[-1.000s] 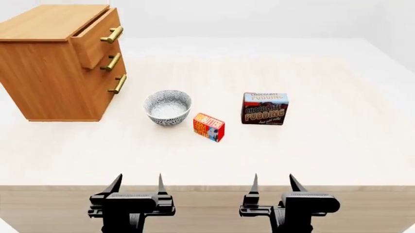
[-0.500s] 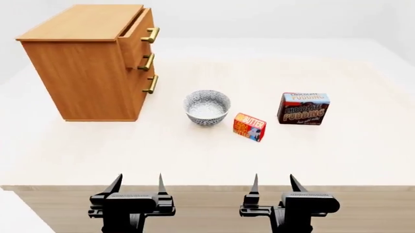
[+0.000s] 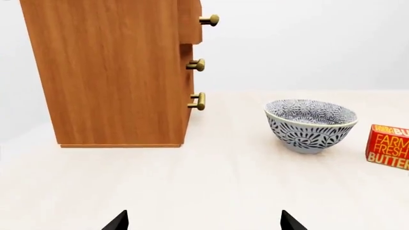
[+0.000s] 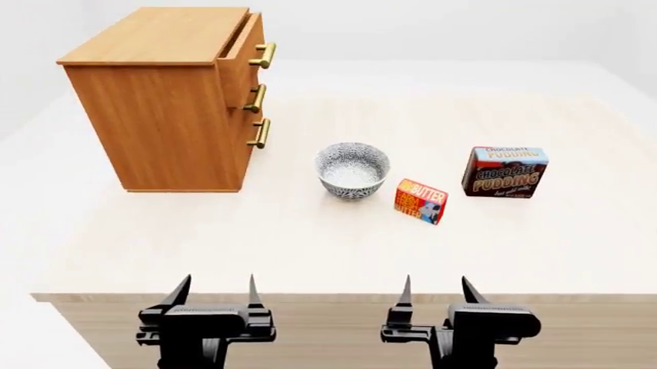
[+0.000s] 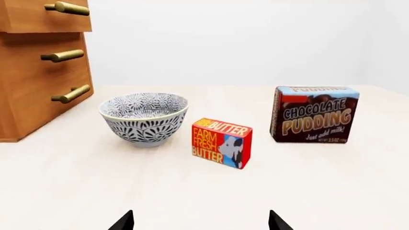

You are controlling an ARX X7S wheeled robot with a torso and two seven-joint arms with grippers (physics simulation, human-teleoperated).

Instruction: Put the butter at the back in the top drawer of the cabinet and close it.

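Note:
The butter (image 4: 421, 201) is a small orange-red carton standing on the table between a patterned bowl and a brown box; it also shows in the right wrist view (image 5: 221, 143) and at the left wrist view's edge (image 3: 388, 147). The cabinet (image 4: 165, 100) stands at the back left, and its top drawer (image 4: 245, 52) juts slightly out beyond the two lower ones. My left gripper (image 4: 215, 288) and right gripper (image 4: 435, 288) hover open and empty at the table's front edge, well short of the butter. Only the fingertips (image 3: 118, 221) (image 5: 124, 223) show in the wrist views.
A blue-patterned bowl (image 4: 352, 169) sits just left of the butter. A chocolate pudding box (image 4: 504, 172) stands to its right. Brass handles (image 4: 263, 55) stick out from the drawer fronts. The table's front edge (image 4: 328, 296) runs just behind my fingertips.
In the head view the whole scene has slid to the right, so the cabinet now shows more fully. Both grippers keep the same open pose. Nothing on the table has moved.

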